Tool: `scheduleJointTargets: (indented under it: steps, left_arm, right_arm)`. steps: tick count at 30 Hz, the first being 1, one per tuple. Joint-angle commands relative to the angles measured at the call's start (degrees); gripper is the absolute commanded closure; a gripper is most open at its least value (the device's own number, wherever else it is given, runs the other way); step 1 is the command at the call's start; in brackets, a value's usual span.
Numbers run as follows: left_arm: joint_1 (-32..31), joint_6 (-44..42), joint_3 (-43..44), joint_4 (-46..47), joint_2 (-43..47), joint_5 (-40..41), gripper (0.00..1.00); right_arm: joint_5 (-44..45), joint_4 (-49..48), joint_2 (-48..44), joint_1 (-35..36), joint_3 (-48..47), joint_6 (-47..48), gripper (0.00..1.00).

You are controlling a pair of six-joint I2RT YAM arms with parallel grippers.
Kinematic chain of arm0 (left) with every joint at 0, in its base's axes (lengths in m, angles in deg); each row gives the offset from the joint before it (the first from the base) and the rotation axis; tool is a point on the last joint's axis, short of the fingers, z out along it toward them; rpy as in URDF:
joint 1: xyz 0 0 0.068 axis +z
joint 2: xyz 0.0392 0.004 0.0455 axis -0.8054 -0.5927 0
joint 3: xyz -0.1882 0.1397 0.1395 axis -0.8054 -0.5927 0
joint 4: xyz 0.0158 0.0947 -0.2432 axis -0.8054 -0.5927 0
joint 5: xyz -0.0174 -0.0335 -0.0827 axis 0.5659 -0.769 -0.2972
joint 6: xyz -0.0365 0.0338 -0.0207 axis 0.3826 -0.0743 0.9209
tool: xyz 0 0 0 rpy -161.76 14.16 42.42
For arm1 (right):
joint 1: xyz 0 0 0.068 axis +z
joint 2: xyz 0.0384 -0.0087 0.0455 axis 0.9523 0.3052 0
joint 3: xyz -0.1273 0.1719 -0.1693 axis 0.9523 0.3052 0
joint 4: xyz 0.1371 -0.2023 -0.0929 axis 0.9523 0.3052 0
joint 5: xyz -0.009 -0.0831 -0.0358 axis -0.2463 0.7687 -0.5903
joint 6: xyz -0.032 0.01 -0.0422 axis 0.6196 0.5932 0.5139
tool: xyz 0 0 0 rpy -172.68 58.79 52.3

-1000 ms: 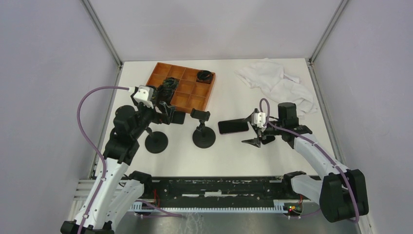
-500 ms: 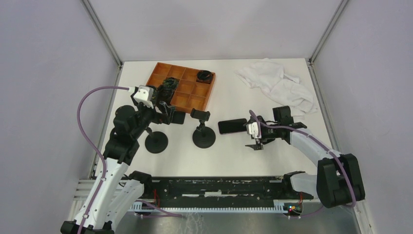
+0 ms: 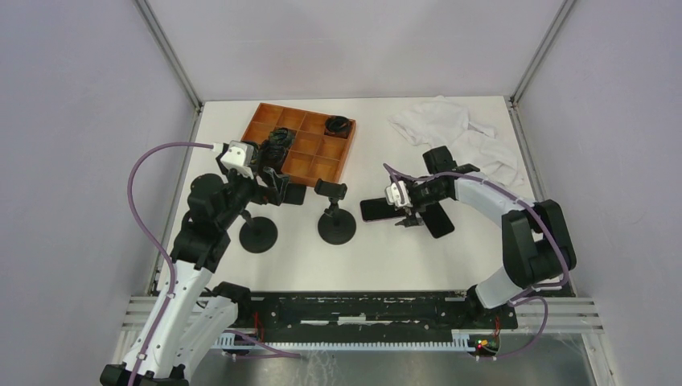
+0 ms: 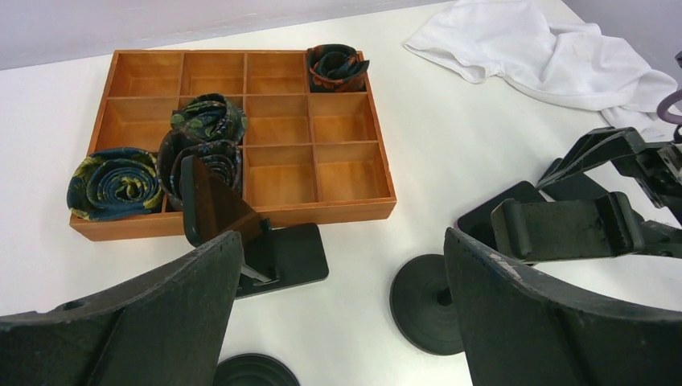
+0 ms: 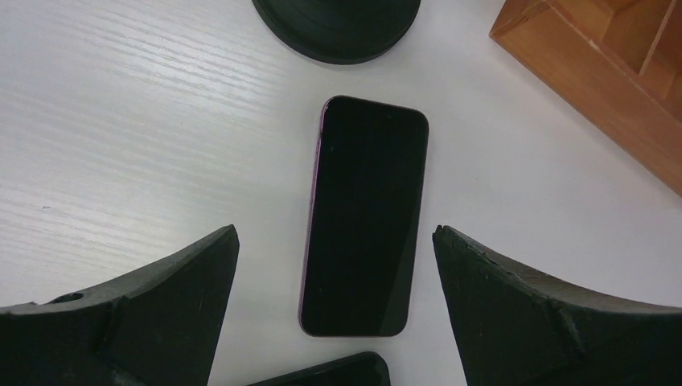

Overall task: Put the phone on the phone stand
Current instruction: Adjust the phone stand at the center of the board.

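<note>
A dark phone point(image 3: 380, 209) lies flat, screen up, on the white table, right of a black phone stand point(image 3: 335, 217) with a round base and a clamp head. My right gripper point(image 3: 408, 215) hovers open just above the phone's right end; in the right wrist view the phone point(image 5: 363, 217) lies lengthwise between its spread fingers point(image 5: 145, 322), untouched. My left gripper point(image 3: 273, 182) is open and empty, raised above the table left of the stand. In the left wrist view the stand's clamp point(image 4: 563, 229) and the phone point(image 4: 503, 207) show at the right.
A second dark phone point(image 3: 438, 219) lies just right of my right gripper. A flat black stand point(image 3: 289, 194) and another round base point(image 3: 258, 234) sit at the left. An orange compartment tray point(image 3: 318, 169) with rolled ties is behind. A white cloth point(image 3: 458, 137) lies far right.
My right arm has swung left and away from me, bringing its open gripper from beside the phone's right end to over it. The second phone now shows. The left arm has not moved.
</note>
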State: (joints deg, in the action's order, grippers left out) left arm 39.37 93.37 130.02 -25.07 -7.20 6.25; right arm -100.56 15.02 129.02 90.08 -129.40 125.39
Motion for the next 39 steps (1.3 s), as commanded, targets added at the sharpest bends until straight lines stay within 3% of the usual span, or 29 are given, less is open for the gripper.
scheduleJointTargets:
  steps: [1,9,15,18,23,29,33,39]
  left_arm:
    - [-0.22,-2.45,0.09,1.32,0.09,0.30,0.00]
    - [-0.26,-0.07,-0.67,3.26,0.71,-1.58,0.00]
    - [-1.01,7.93,-1.77,5.06,4.15,5.18,0.00]
    - [-1.01,13.03,0.56,2.22,4.87,4.26,0.00]
    - [-1.01,19.59,7.23,-5.38,2.47,-5.37,0.02]
    - [-1.01,30.35,8.62,-6.70,0.82,-14.63,0.11]
    - [-1.05,32.71,11.00,-11.06,0.09,-13.88,0.18]
    - [-2.54,31.18,12.50,-17.25,-0.08,-9.33,0.20]
  right_arm:
    - [2.44,-1.83,2.50,0.47,-2.50,-5.47,0.02]
    - [2.67,-5.06,-0.05,0.25,2.55,-10.98,0.02]
    - [-0.21,-6.84,-4.61,-1.98,5.52,-14.20,0.02]
    - [-0.52,-8.35,-7.50,-2.57,7.55,-14.71,0.02]
    - [-1.56,-11.72,-11.71,-3.00,10.56,-17.53,0.02]
    - [-2.89,-12.56,-15.00,-3.17,12.69,-17.55,0.02]
    - [-3.15,-12.75,-16.60,-3.41,13.87,-17.30,0.02]
    - [-3.46,-13.15,-16.90,-3.46,14.51,-17.32,0.02]
